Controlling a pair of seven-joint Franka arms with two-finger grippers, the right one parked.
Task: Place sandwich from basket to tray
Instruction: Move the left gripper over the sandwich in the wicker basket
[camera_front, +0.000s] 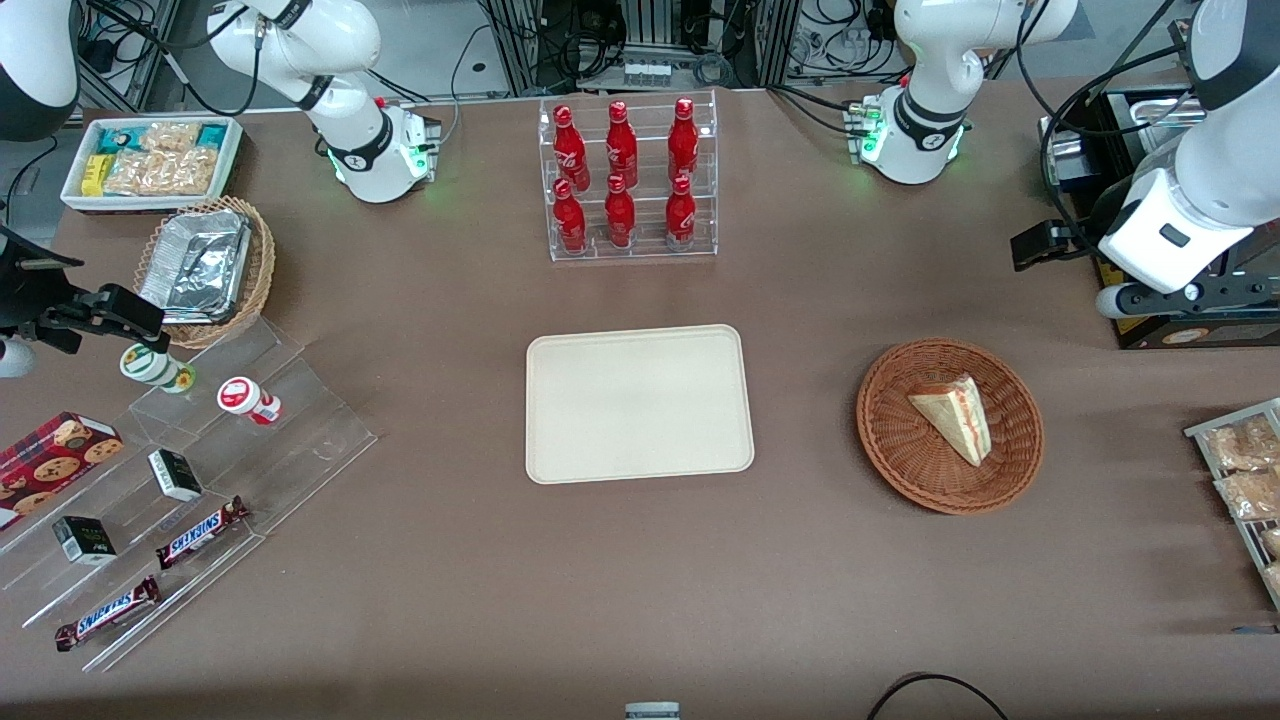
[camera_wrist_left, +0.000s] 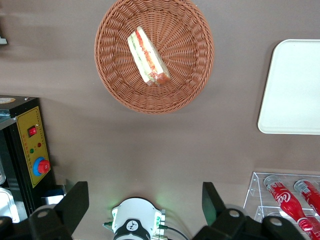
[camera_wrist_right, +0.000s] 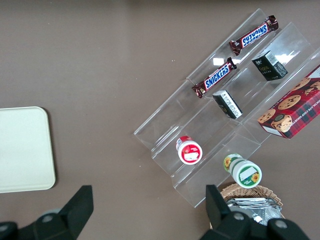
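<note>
The sandwich (camera_front: 955, 412), a pale wedge with red and green filling along its edge, lies in the round reddish-brown basket (camera_front: 900, 470) toward the working arm's end of the table. The cream tray (camera_front: 640, 405) lies flat and bare at the table's middle, beside the basket. My left gripper (camera_front: 1165, 285) hangs high above the table, farther from the front camera than the basket and off to its side, apart from it. In the left wrist view the gripper (camera_wrist_left: 144, 202) is open and empty, with the sandwich (camera_wrist_left: 147, 57), the basket (camera_wrist_left: 185, 90) and the tray (camera_wrist_left: 295, 90) below it.
A clear rack of red bottles (camera_front: 628, 180) stands farther from the front camera than the tray. A black control box (camera_wrist_left: 32, 150) sits under my arm. A wire rack of snack packets (camera_front: 1245, 470) is at the working arm's end. Acrylic steps with snacks (camera_front: 200, 470) lie toward the parked arm's end.
</note>
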